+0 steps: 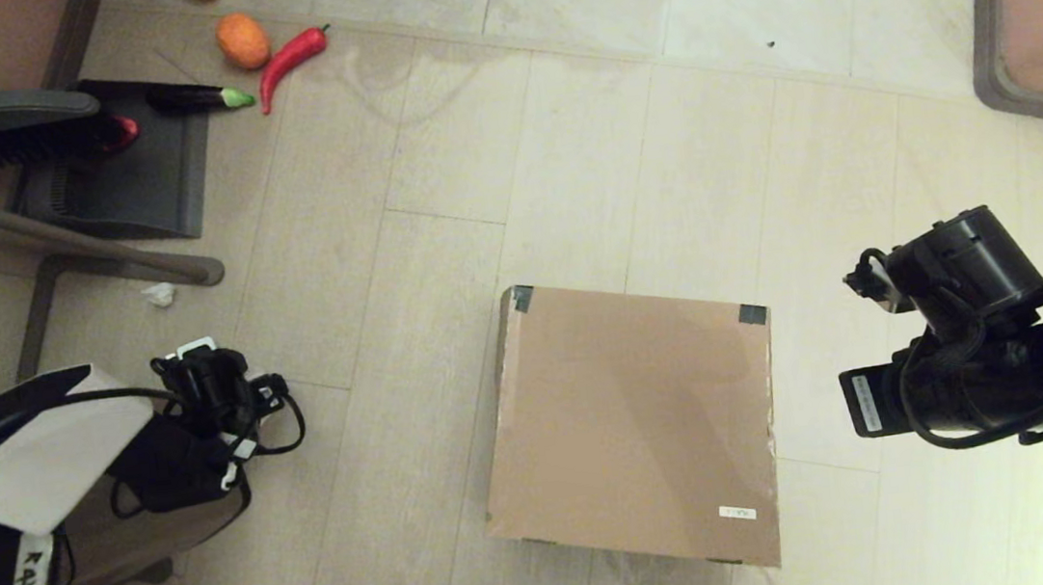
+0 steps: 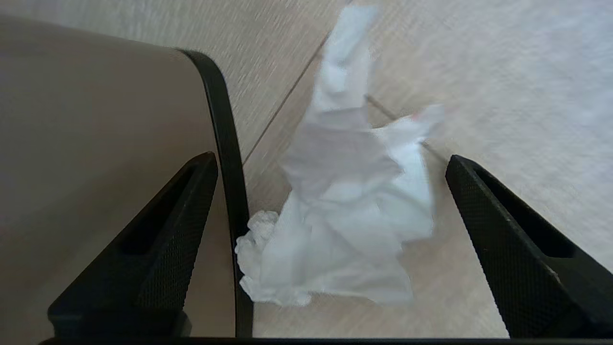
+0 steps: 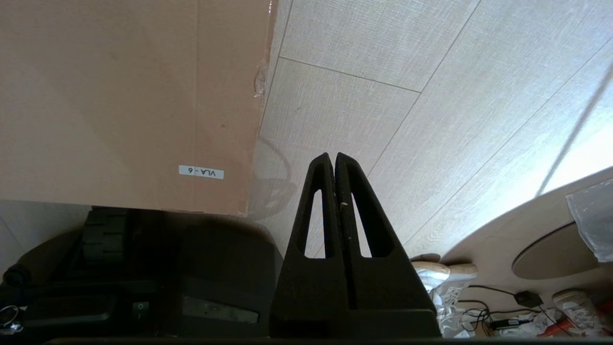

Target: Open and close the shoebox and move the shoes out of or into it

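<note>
While the shoebox sits shut on the floor at lower centre, my right tool hangs clenched and empty at right, my left tool spread low left. Light, stiff cardboard, I judge; I'd lift its near lid edge.

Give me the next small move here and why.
Probably close the left gripper on the tissue between its fingers and keep the right gripper, shut and hanging over bare floor beside the shoebox, about where it is. The lid lies flat and closed, no shoes show, and the left gripper sits open over a crumpled tissue.
</note>
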